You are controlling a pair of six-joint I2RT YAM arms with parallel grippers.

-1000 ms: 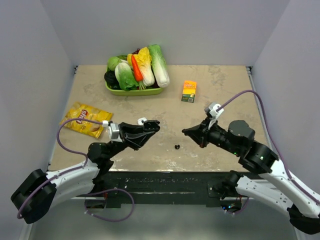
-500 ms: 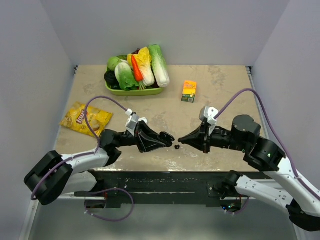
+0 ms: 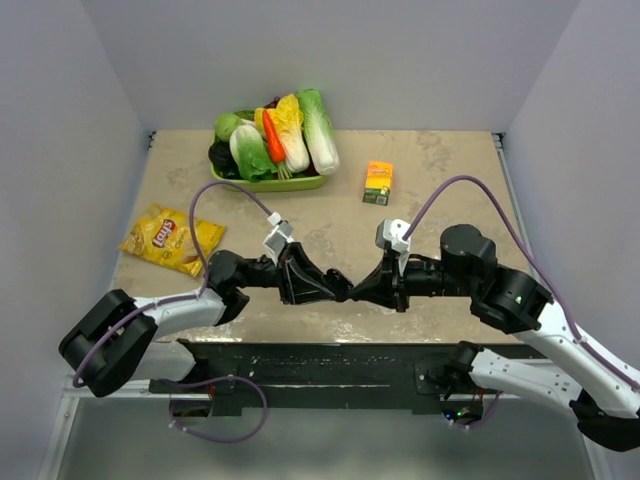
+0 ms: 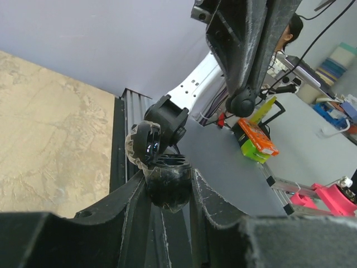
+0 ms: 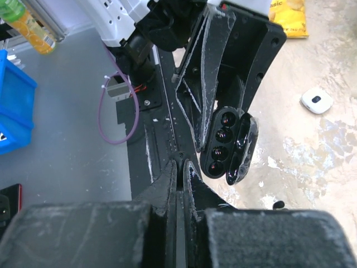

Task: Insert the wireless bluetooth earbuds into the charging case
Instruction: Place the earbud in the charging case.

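My left gripper (image 3: 333,288) is shut on the black charging case (image 4: 167,183), whose lid (image 4: 144,144) stands open. In the right wrist view the case (image 5: 223,142) shows its round sockets, facing my right gripper (image 5: 178,163). My right gripper (image 3: 356,291) is shut and empty, a short way from the case's open face. In the left wrist view the right gripper (image 4: 241,103) hangs above the case. A black earbud (image 5: 277,205) lies on the table below. A small white piece (image 5: 316,100) lies on the table further off.
A green tray (image 3: 300,184) heaped with vegetables stands at the back. An orange juice box (image 3: 378,183) stands to its right. A yellow chips bag (image 3: 170,238) lies at the left. The black base rail (image 3: 320,360) runs along the near edge.
Both arms have swung inward and down, and their tips now nearly meet at the table's front middle. The black earbud on the table is now hidden in the top view.
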